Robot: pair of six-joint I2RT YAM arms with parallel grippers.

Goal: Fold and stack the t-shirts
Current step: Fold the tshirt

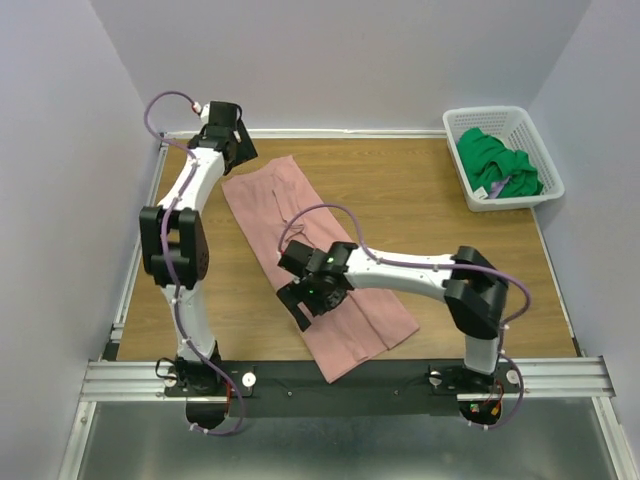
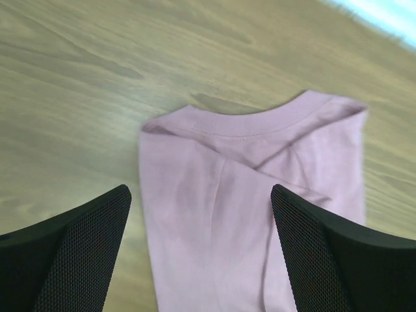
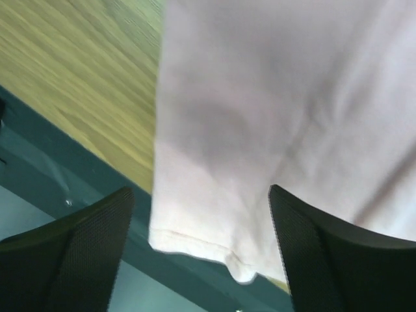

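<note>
- Pink t-shirt (image 1: 262, 205) cloth lies beneath both sets of open fingers. Neither has any of it pinched.
- The left gripper (image 2: 199, 195) is spread wide with nothing between its mesh-faced fingers (image 2: 84, 247). It hangs over the neck end of the shirt, and the ribbed collar (image 2: 247, 123) sits just past the fingertips toward 12 o'clock in the wrist view.
- The right gripper (image 3: 201, 192) is also spread wide and grips nothing. It hangs over the hem (image 3: 195, 244) end. Whether the fingertips touch the cloth cannot be told.
- From above, the left gripper (image 1: 235, 145) is at about 10 o'clock on the table (image 1: 420, 200). The right gripper (image 1: 303, 300) is near the middle, toward 6 o'clock.
- The shirt is folded lengthwise into a long, narrow strip with a sleeve tucked in near the collar. It lies flat on the wood and runs on a slant from 11 o'clock down to 5 o'clock.
- The hem corner reaches past the near edge of the wood onto the dark rail (image 1: 400, 380).
- A white lattice basket (image 1: 515, 200) stands at 2 o'clock, well apart from the strip, against the back right corner.
- The green t-shirt (image 1: 495, 160) is bunched inside that basket.
</note>
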